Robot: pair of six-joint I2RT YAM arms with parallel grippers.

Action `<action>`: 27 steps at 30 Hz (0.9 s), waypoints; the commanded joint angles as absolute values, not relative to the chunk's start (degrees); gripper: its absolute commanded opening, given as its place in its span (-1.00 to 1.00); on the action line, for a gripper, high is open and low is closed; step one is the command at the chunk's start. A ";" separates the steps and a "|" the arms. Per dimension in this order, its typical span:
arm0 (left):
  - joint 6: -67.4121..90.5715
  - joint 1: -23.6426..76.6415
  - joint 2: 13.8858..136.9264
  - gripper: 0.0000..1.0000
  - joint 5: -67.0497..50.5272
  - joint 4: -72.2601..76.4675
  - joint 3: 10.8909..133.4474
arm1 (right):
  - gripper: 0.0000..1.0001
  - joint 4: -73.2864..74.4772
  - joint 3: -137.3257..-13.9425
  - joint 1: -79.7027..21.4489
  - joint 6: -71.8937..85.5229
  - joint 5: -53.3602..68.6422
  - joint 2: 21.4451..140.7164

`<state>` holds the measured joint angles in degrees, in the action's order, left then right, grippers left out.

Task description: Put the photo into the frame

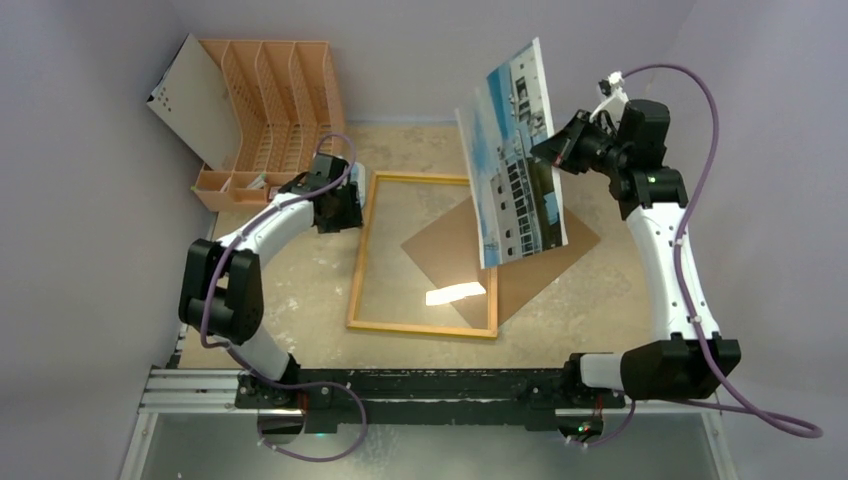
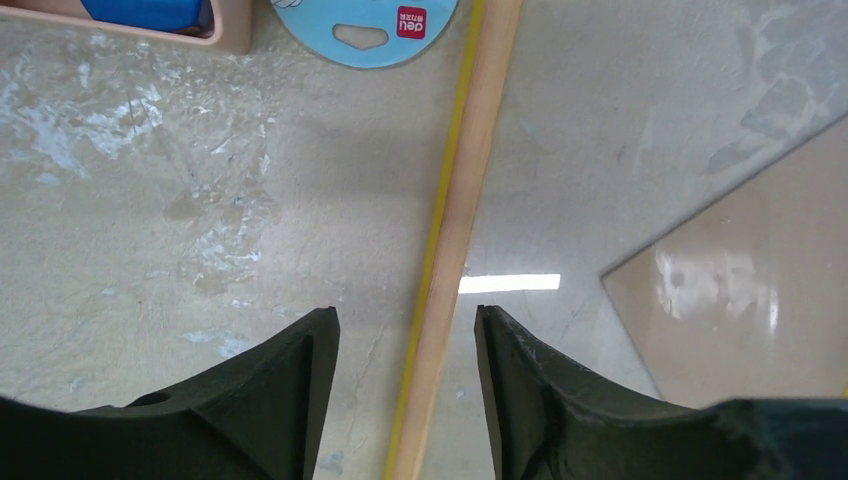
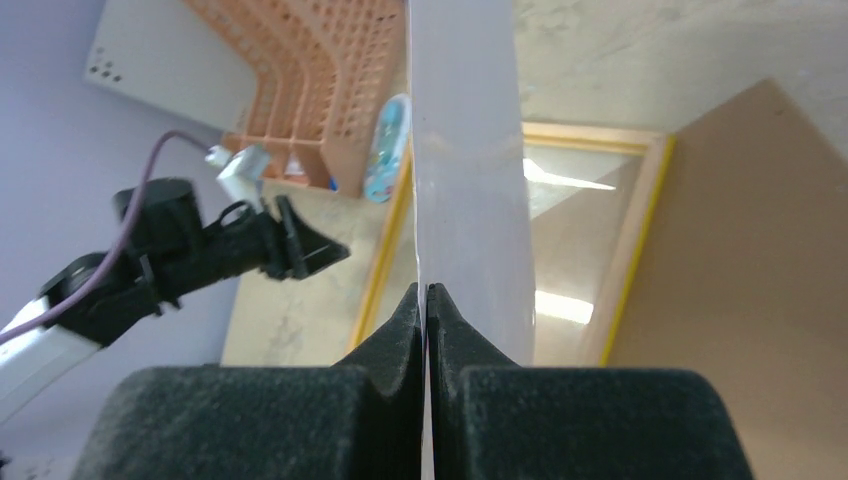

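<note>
Holding the thin rectangular photo [image 1: 520, 160] of a white multi-storey building under blue sky, your right hand [image 1: 553, 150] is pinched fully closed on the sheet's right edge. In the right wrist view the two black fingertips [image 3: 408, 310] meet on the paper with no gap, and the plain white matte back faces that camera.

Photo: held off the bench [image 1: 290, 290], steeply tilted, above the right part of the frame. Printed face turned toward the left arm. Long axis runs far-to-near, roughly parallel to the frame's long sides. Cannot tell whether the lower edge touches anything.

Frame: the large rectangular picture frame [image 1: 361, 255], narrow yellow outer edge, light wood inner rim, clear glossy pane with a bright glare patch. Lies flat, long axis far-to-near, slightly skewed.

Your left hand [image 1: 345, 205] is about half open, its fingers straddling the frame's left rail with gaps on both sides in the wrist view; it grips nothing.

A plain brown flat backing board [image 1: 540, 265] lies askew under the frame's right side. An orange slotted plastic file rack [image 1: 275, 100] stands at the far left. Bench surface is mottled beige.
</note>
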<state>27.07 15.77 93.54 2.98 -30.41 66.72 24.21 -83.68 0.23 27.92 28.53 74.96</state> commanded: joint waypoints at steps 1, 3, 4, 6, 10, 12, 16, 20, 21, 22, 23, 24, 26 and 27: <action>27.94 15.64 96.04 0.02 1.87 -26.92 65.59 | -1.00 26.16 -84.66 -1.74 31.36 37.60 74.28; 28.16 15.64 97.10 -0.13 0.40 -25.93 64.75 | -1.00 27.93 -84.88 -2.20 31.69 37.41 74.76; 28.21 15.64 97.50 -0.20 -0.73 -25.40 64.24 | -1.00 28.83 -84.97 -2.33 32.01 37.11 74.96; 28.44 15.64 98.15 -0.34 -1.63 -24.72 63.29 | -1.00 29.98 -84.72 -2.77 32.03 36.64 75.13; 28.17 15.64 99.39 -0.51 -2.35 -24.39 62.05 | -1.00 32.17 -83.27 -3.32 31.87 35.33 75.41; 27.89 15.64 99.90 -0.59 -2.81 -24.76 61.68 | -1.00 32.99 -82.45 -3.48 31.80 34.43 75.41; 27.77 15.64 99.90 -0.71 -6.27 -23.97 60.35 | -1.00 35.26 -81.94 -3.53 31.05 31.86 75.39; 28.15 15.64 99.03 -0.83 -12.65 -22.30 58.79 | -1.00 36.92 -82.05 -3.53 30.57 29.63 75.50; 28.39 15.64 98.86 -0.85 -14.08 -21.81 58.37 | -1.00 37.24 -82.08 -3.54 30.52 29.29 75.53; 28.65 15.64 98.88 -0.86 -15.36 -21.35 57.97 | -1.00 37.57 -81.99 -3.58 30.45 28.90 75.58; 28.99 15.64 98.78 -0.87 -16.43 -20.95 57.49 | -1.00 37.80 -82.00 -3.60 30.37 28.55 75.66; 29.31 15.64 98.74 -0.90 -17.62 -20.39 57.05 | -1.00 38.28 -81.92 -3.60 30.33 27.96 75.75; 30.16 15.73 98.58 -0.93 -19.47 -19.48 56.21 | -1.00 39.24 -82.29 -3.75 30.03 26.45 75.83; 30.53 15.80 98.46 -0.93 -20.46 -18.86 55.76 | -1.00 39.90 -82.53 -3.90 29.95 25.29 75.91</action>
<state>28.53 15.05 98.83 -12.67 -19.73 58.74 36.93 -82.02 -3.38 30.76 28.97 75.75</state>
